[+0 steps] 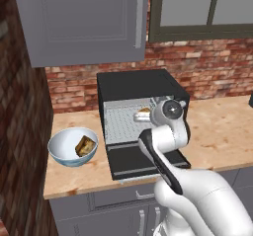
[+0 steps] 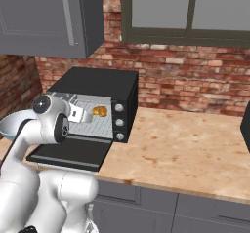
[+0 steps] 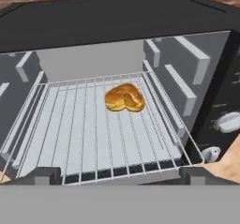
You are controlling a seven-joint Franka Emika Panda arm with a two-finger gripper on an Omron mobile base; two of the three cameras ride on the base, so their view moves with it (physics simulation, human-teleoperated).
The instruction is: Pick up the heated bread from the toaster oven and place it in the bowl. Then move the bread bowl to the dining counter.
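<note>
Plainly unlabelled, the heated bread (image 3: 124, 97) sits on the toaster oven (image 3: 117, 26) rack.

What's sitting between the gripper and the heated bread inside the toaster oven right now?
Nothing but bare wire rack: the hand view shows the open gripper looking straight at the heated bread in the toaster oven.

this is a home kitchen. a black boxy toaster oven (image 1: 138, 89) stands on a light tan wood-grain countertop (image 2: 185, 149) with grey cabinet fronts (image 1: 99, 205) below, a grey wall cupboard (image 1: 79, 20) above, a red brick wall (image 2: 195, 81) and a dark-framed window (image 2: 188, 12).
</note>
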